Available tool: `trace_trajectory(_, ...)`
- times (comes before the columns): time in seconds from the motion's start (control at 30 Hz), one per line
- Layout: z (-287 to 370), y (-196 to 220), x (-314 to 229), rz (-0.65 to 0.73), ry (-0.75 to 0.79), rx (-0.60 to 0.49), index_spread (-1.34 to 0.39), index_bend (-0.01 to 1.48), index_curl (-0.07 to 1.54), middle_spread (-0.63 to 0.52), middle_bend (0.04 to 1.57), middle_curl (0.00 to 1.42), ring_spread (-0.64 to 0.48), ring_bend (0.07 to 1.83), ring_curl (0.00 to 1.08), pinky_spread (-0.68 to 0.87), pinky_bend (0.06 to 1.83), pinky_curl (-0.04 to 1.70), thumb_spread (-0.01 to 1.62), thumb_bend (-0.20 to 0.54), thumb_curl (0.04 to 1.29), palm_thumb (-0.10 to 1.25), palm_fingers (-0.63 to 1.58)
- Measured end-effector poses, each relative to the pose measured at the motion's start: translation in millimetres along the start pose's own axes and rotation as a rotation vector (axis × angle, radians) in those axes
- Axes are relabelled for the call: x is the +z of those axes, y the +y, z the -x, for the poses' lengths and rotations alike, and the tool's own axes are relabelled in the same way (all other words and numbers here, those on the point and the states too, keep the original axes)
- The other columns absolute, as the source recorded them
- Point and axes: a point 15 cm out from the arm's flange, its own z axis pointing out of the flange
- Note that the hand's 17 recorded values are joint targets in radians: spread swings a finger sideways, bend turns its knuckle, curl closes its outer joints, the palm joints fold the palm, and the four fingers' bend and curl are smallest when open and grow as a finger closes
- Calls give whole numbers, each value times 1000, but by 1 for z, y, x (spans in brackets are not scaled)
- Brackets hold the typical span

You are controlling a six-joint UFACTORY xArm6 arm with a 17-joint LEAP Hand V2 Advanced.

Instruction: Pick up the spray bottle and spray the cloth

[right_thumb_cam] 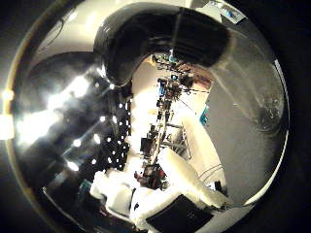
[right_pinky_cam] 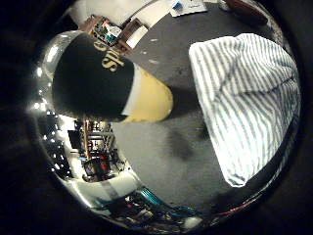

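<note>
Spray bottle (right_pinky_cam: 105,81) very close to the palm, filling upper left of the little-finger view: dark label with gold lettering, yellowish body below a pale band, lying across the view over a dark grey table (right_pinky_cam: 166,156). Striped cloth (right_pinky_cam: 244,103), white with thin dark lines, rumpled on the table at right of frame, just beside the bottle's yellow end, a strip of bare table between. In the thumb view, a dark curved part of the bottle (right_thumb_cam: 146,36) arching across top of frame, pressed near the lens. White and black parts of the arm (right_thumb_cam: 165,194) at lower centre. Curl of fingers around the bottle: cannot tell. Cluttered room behind, blurred.
</note>
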Motion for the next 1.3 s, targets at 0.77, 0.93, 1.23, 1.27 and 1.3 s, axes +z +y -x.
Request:
trace_trajectory(0.77,-34,89,-124,200,268,129,-200,187,352,135,194,309,181,178,196,357,193,332,1154,-21,260,405,49)
trace_trajectory(0.93,-50,120,-152,228,338,173,-204,188,350,128,196,315,175,179,186,348,194,325,1157,-19,256,405,45)
trace_trajectory(1.23,-70,165,-201,219,459,235,-210,196,359,108,196,320,159,177,178,341,187,310,1179,-16,260,446,60)
trace_trajectory(1.27,-75,175,-208,214,468,256,-209,196,361,106,199,322,157,174,176,341,186,307,1188,-13,260,456,62)
trace_trajectory(1.3,-77,184,-211,216,477,267,-211,196,362,105,199,322,157,174,175,341,186,306,1190,-15,260,457,63)
